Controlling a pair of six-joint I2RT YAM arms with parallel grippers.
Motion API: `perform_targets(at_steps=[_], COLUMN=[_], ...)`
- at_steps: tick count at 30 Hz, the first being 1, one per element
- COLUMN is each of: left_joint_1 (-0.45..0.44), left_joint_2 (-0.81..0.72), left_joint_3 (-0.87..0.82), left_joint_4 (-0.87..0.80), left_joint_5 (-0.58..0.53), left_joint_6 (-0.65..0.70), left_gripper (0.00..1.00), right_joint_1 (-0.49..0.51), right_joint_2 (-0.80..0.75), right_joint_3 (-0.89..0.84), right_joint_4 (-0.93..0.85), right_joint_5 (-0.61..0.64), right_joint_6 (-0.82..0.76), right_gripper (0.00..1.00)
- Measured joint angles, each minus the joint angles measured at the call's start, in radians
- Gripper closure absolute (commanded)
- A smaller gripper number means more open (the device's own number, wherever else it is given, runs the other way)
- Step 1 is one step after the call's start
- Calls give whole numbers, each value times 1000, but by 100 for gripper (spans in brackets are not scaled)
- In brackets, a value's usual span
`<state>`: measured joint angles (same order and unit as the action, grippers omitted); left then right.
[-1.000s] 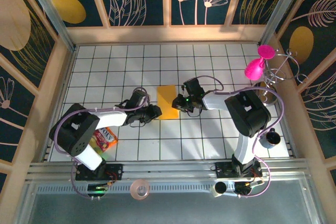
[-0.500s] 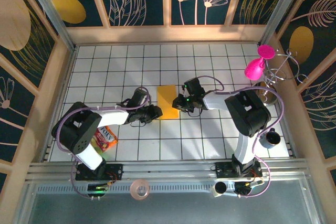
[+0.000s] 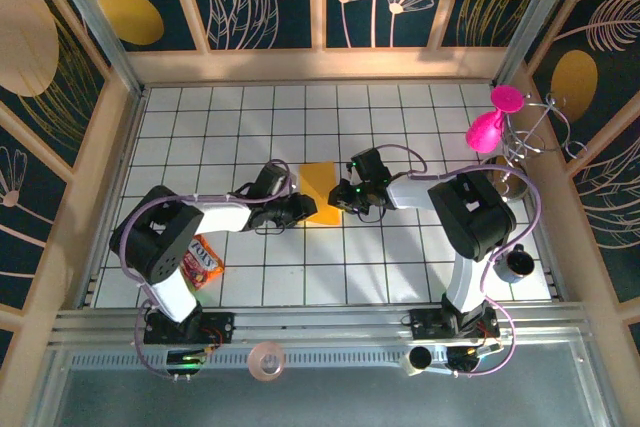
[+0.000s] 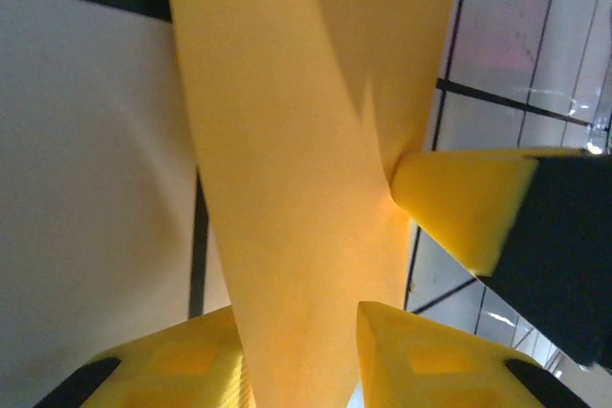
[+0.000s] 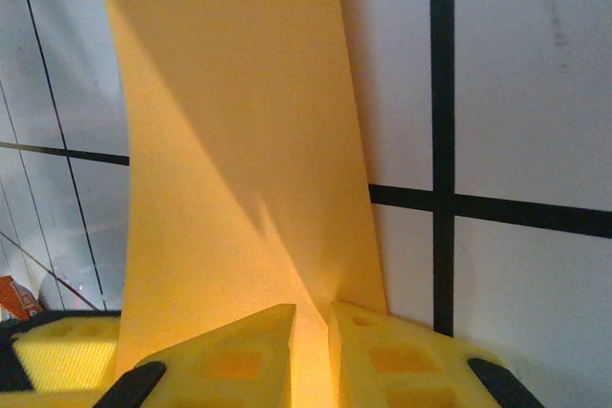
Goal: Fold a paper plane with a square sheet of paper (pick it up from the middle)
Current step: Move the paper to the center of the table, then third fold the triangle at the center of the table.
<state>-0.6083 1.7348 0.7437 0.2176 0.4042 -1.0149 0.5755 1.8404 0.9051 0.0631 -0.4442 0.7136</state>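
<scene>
The square sheet of paper (image 3: 320,187) is orange-yellow and lies folded into a narrower strip at mid-table between my two grippers. My right gripper (image 3: 338,196) is shut on its right edge. In the right wrist view the paper (image 5: 229,140) rises to a ridge that runs into the narrow gap of that gripper (image 5: 313,317). My left gripper (image 3: 303,205) is at the paper's lower left edge. In the left wrist view the paper (image 4: 296,140) passes face-up through the wide gap of the open left gripper (image 4: 301,332). The right gripper's finger (image 4: 459,207) touches the paper's far side.
A multicoloured snack packet (image 3: 200,262) lies by the left arm's base. A pink balloon-like figure (image 3: 488,129) hangs on a wire stand at the right wall, with a dark cup (image 3: 518,264) below it. A tape roll (image 3: 267,359) sits on the front rail.
My left gripper has moved right and slightly away from me, coming up onto the paper's lower left edge. The right gripper has kept its hold and place.
</scene>
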Motion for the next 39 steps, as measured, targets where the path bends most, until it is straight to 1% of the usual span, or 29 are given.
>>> perform_targets(at_steps=[11, 15, 19, 21, 23, 27, 30, 31, 33, 35, 39], left_joint_1=[68, 78, 80, 80, 82, 85, 85, 85, 85, 85, 85], left_joint_2=[48, 59, 68, 71, 73, 72, 69, 65, 54, 39, 19], left_joint_3=[22, 28, 33, 33, 33, 33, 32, 31, 27, 22, 13], left_joint_4=[26, 33, 46, 56, 64, 75, 79, 84, 98, 113, 139], left_joint_5=[12, 21, 35, 42, 49, 56, 58, 60, 60, 60, 61], left_joint_6=[0, 0, -6, -12, -17, -27, -42, -52, -68, -88, -120], left_gripper=[78, 82, 90, 94, 97, 99, 99, 99, 99, 99, 99], right_joint_1=[-3, -5, -5, -5, -5, -5, 2, 6, 26, 62, 145], right_joint_2=[-3, -5, -6, -11, -23, -72, -151, -183, -248, -307, -334], right_joint_3=[-17, -20, -23, -27, -33, -35, -39, -50, -85, -134, -175], right_joint_4=[31, 38, 45, 52, 52, 34, 34, 50, 94, 148, 213], right_joint_5=[-6, -10, -10, -10, 0, 56, 115, 127, 142, 169, 224], right_joint_6=[0, 0, -1, -2, -14, -87, -172, -206, -269, -326, -443], right_gripper=[82, 82, 80, 78, 73, 62, 59, 56, 48, 44, 43])
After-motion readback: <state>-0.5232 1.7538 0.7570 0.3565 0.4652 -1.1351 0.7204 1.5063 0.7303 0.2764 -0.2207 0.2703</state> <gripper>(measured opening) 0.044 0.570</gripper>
